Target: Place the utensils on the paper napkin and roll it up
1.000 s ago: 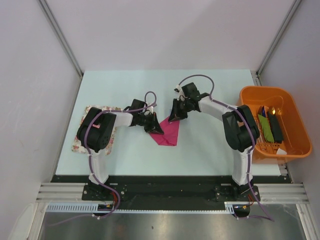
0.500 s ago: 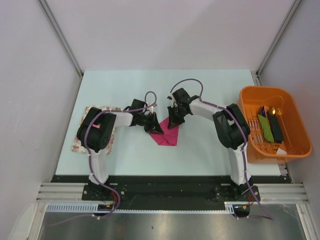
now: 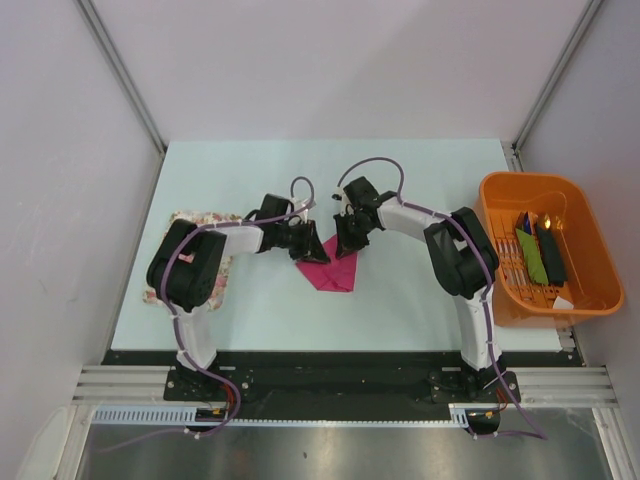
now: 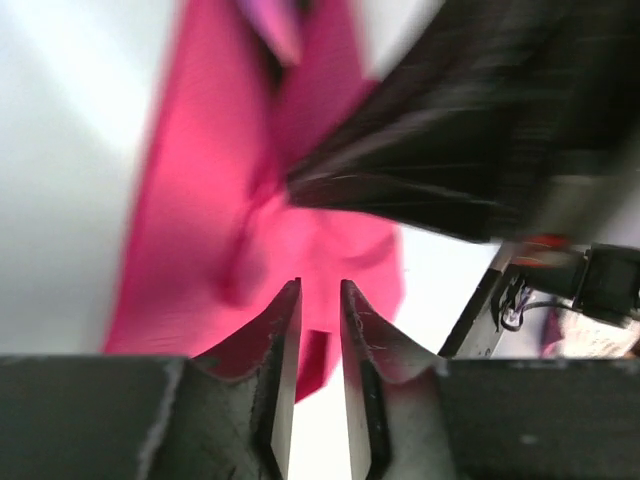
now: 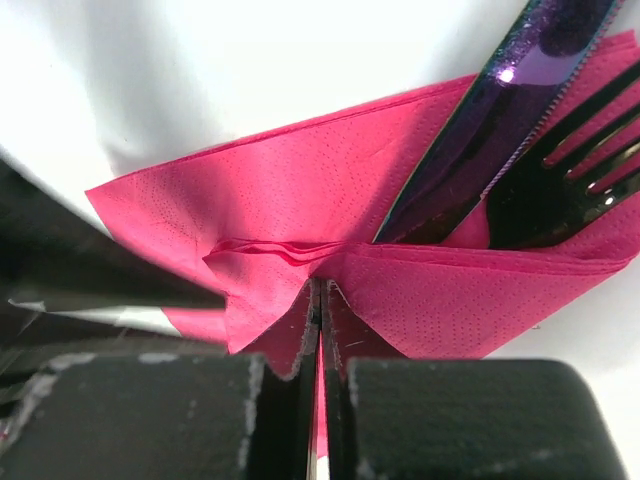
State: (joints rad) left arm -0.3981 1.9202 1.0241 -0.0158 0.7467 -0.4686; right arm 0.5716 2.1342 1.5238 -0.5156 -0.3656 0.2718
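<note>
Utensils [image 5: 490,110] inside folded paper napkin [image 5: 300,190], edge between closed right fingers [image 5: 285,390]

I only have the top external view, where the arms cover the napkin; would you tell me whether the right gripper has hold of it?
Observer: Yes, the right gripper is shut on a raised fold of the paper napkin.
Operator: Is anything wrapped inside?
Observer: A purple utensil and a dark fork have their near ends tucked under a folded flap.
Operator: And the other arm?
Observer: The left gripper faces the napkin, jaws slightly parted, nothing visibly between them.
</note>
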